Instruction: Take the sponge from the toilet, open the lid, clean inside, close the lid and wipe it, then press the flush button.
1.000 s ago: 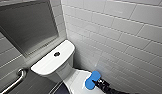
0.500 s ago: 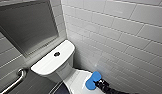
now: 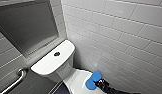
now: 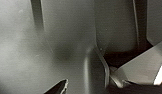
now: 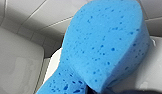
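the sponge [image 3: 93, 81] is pinched in the right gripper [image 3: 99, 84], whose dark jaws are closed on its narrow middle, where the arm comes into the head view from the lower right. from that grip the blue pad sticks out ahead of the gripper. its long axis runs crosswise to the gripper, with a rounded end free on each side. in the right wrist view the sponge [image 5: 104, 47] shows its broad porous face, with white ceramic and tile behind it. it sits over the right-hand side of the white surface of the toilet [image 3: 53, 63] just in front of the tank. i take that surface for the lid [image 3: 78, 81], though i cannot tell whether it is down or raised, nor whether the pad is touching it or just above. the flush button [image 3: 57, 53] lies on the tank top, up and to the left of the sponge and well apart from it. the right arm is plainly the near one for any work here. with the pad's length lying across the gripper, a wipe would likely sweep its flat face sideways across the white surface.
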You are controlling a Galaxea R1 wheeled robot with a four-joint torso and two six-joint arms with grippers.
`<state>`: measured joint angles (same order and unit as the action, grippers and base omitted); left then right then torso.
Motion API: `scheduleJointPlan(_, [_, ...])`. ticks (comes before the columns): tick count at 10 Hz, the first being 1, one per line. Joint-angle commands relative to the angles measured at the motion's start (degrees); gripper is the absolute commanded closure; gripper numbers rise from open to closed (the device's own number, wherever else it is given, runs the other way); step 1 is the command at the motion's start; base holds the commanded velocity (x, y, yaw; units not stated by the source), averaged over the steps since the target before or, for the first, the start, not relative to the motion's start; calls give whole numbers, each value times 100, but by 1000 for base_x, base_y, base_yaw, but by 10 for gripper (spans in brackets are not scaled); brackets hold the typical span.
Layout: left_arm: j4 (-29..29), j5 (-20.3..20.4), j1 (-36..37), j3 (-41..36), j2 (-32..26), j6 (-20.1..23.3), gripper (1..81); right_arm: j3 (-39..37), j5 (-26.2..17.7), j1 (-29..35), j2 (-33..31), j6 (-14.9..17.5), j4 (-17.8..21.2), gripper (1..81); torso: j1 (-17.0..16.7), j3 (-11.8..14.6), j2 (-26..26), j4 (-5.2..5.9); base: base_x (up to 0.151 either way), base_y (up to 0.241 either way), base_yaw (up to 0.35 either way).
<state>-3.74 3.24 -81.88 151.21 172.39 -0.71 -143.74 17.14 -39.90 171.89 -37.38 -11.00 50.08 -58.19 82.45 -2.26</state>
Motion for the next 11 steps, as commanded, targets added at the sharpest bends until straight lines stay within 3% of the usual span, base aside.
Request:
scheduleJointPlan(1, [23, -439, -69, -30, 24, 0, 10, -48, -457, 531, -99, -7, -17, 811, -363, 0, -564, 0, 0, 0, 0])
scheduleJointPlan(4, [14, -439, -69, -30, 51, 0, 10, -74, -650, 504, -82, -7, -25, 811, -723, 0, -1139, 0, 0, 0, 0])
scheduleJointPlan(5, [14, -439, -69, -30, 51, 0, 10, -74, -773, 452, -64, -7, -17, 811, -863, 496, -1362, 0, 0, 0, 0])
scheduleJointPlan(7, [14, -439, -69, -30, 59, 0, 10, -136, -782, 390, -64, -7, -25, 811, -1064, 652, -1688, 0, 0, 0, 0])
scheduleJointPlan(8, [14, -439, -69, -30, 68, 0, 10, -180, -782, 398, -73, -7, -25, 811, -1167, 803, -1852, -147, 0, 0, 0])
scheduleJointPlan(11, [14, -395, -43, -30, 86, 9, 10, -145, -843, 407, -143, -7, -34, 811, -1560, 1324, -2451, -272, 0, 0, 0])
